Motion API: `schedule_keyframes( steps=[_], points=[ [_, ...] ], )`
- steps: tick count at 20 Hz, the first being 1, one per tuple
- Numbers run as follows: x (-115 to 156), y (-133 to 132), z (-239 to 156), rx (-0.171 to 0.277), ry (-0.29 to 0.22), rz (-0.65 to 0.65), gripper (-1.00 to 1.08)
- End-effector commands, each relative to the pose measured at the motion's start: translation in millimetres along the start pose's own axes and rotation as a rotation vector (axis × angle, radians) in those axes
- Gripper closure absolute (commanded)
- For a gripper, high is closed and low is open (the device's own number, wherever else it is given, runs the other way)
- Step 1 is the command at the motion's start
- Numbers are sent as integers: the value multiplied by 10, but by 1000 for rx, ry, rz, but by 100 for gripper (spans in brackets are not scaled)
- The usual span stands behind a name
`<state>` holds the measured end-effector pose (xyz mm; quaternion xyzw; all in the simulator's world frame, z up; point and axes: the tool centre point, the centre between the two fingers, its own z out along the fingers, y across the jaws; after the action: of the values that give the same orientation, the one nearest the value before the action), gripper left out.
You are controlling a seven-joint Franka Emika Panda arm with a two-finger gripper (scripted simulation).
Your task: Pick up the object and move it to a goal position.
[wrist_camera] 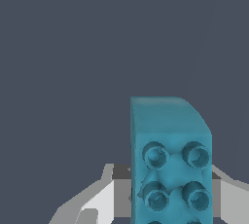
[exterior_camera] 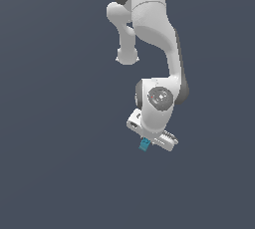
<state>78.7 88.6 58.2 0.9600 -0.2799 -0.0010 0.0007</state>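
Wrist view shows the end effector point(wrist_camera: 165, 194) clamped on the studded teal block point(wrist_camera: 170, 164).

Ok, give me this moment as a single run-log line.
arm: Panda | hand: shut on teal block | block: between fingers, studs toward wrist camera | surroundings: plain grey | goal marker: none visible

A flat, matte, dark slate-blue bench point(exterior_camera: 55, 123) fills the whole exterior view as one even, unmarked surface. It spreads to every edge of that view, with no seam, rim or shadow to break it. In the wrist view the same dark slate-blue bench point(wrist_camera: 63, 47) shows as a plain, uniform field. Nothing else apart from the bench, the arm and the teal block shows in either view.
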Motion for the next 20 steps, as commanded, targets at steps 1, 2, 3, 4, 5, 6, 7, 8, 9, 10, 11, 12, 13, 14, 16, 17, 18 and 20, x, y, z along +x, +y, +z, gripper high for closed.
schedule_keyframes(
  steps=[1, 2, 3, 4, 5, 6, 7, 8, 9, 10, 11, 12, 13, 14, 16, 17, 18, 20],
  points=[
    [-33, -154, -166, 1, 1, -1, 108],
    [-47, -217, -233, 1, 1, -1, 108],
    [-60, -282, -301, 1, 1, -1, 108],
    [-74, -348, -369, 1, 1, -1, 108],
    [-88, -415, -439, 1, 1, -1, 108],
    [-101, -482, -508, 1, 1, -1, 108],
    [-114, -548, -579, 1, 2, 0, 108],
    [-127, -615, -648, 1, 2, 0, 108],
    [-139, -682, -716, 1, 2, 0, 108],
    [-152, -748, -784, 1, 2, 0, 108],
    [-163, -811, -848, 1, 2, 0, 108],
    [-173, -869, -907, 1, 2, 0, 108],
    [-182, -922, -960, 1, 2, 0, 108],
    [-189, -971, -1009, 1, 2, 0, 108],
    [-202, -1054, -1091, 1, 2, 0, 108],
    [-207, -1089, -1125, 1, 2, 0, 108],
    [-211, -1120, -1158, 2, 2, 0, 108],
    [-217, -1173, -1209, 2, 2, 0, 108]
  ],
)
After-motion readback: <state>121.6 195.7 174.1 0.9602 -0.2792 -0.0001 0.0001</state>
